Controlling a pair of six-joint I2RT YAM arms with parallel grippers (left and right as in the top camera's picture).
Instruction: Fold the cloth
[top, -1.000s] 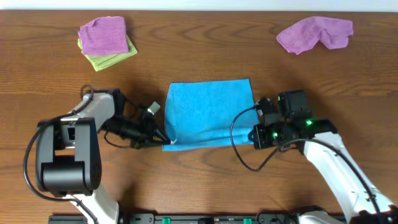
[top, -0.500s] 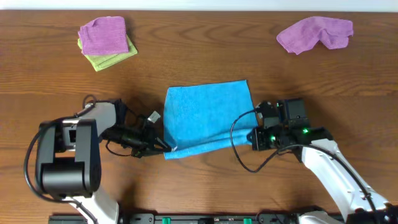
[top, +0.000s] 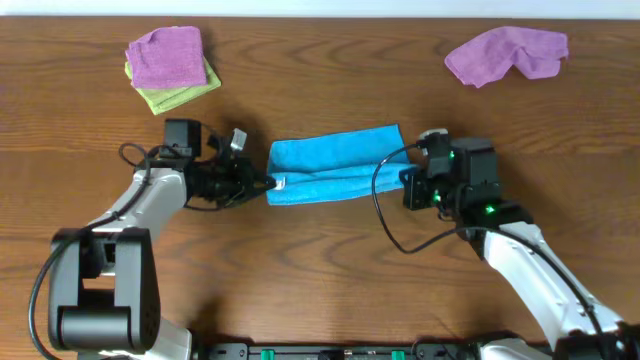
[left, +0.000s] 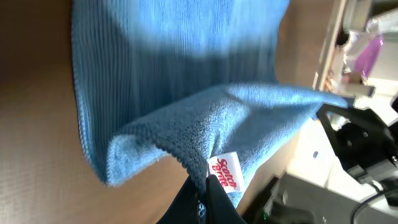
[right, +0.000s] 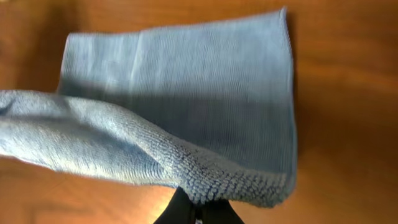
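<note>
A bright sky-blue, square terry cloth sits near the middle of the brown wooden table, stretched as a wide band between the two arms. From overhead it looks short front to back and long side to side, and its far edge lies flat on the wood.

The left gripper is closed tight on the cloth's near left corner. In the left wrist view, its dark fingertips pinch the fuzzy fabric right beside a small white label with red lettering. From that pinch the upper layer rises off the table and curves over the ribbed lower layer, which lies flat beneath it.

The right gripper is likewise shut on the cloth, at the near right corner. The right wrist view shows the looped terry edge bunched at the dark fingertips. The raised edge runs off to the left above the flat layer – the two layers are apart there, with shadow between them.

Both grippers sit at about the same depth on the table, one at each end of the blue band, so the held edge hangs taut between them.

At the far left of the table a folded purple cloth rests on top of a light green cloth, well apart from the blue one. At the far right lies another purple cloth, loosely crumpled. A black cable loops beside the right arm's wrist.
</note>
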